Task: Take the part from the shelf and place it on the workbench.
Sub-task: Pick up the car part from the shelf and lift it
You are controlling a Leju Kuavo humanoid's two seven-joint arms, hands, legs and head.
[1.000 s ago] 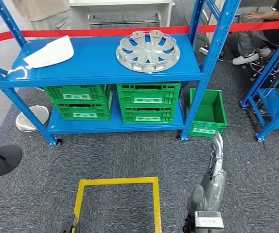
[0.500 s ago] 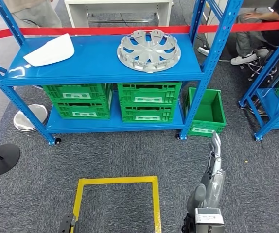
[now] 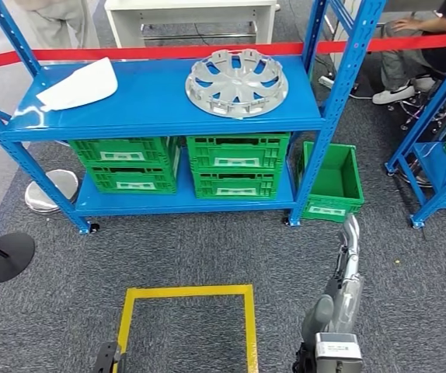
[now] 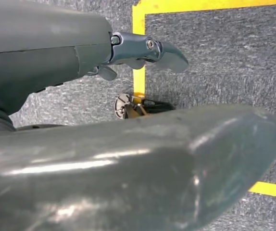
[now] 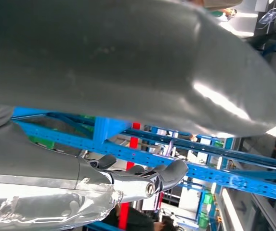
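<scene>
Wheel cover (image 3: 236,81) lies flat, ribbed underside up, on shelf (image 3: 150,101).

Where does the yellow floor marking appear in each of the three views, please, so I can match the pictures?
Head view: the yellow floor marking is a taped square on the grey carpet, low and centre, before the blue shelf.
Left wrist view: its corner and edges lie past the left hand.
Right wrist view: not in it.
Shared landmark: head and left wrist views share the carpet.
</scene>
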